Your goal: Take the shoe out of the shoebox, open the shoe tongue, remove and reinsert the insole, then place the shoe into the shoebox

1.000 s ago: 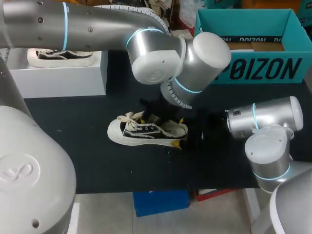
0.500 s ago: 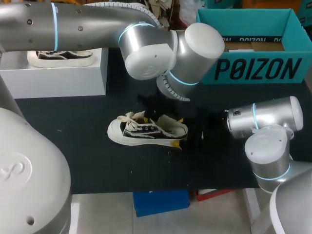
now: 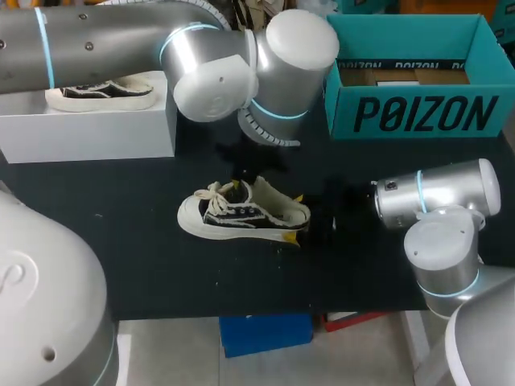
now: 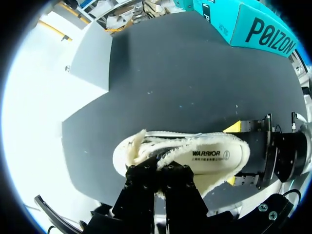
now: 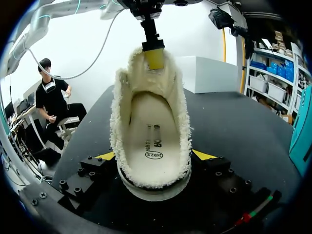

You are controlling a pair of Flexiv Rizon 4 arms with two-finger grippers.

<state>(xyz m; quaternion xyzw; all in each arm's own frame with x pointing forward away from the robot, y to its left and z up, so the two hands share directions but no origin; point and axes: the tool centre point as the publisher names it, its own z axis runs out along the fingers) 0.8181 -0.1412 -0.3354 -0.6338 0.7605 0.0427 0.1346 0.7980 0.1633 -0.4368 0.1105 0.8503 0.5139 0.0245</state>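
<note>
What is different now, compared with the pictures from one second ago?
The left arm drew back toward the far left. Its left pincer, shut on the tongue, pulled the tongue up, so the shoe is more open. The right pincer stayed clamped on the shoe's heel. The shoe and the shoebox kept their places.

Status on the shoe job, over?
Left gripper shut on raised tongue. Right gripper shut on shoe at heel, shoe on table, insole in. Nothing in the way.
</note>
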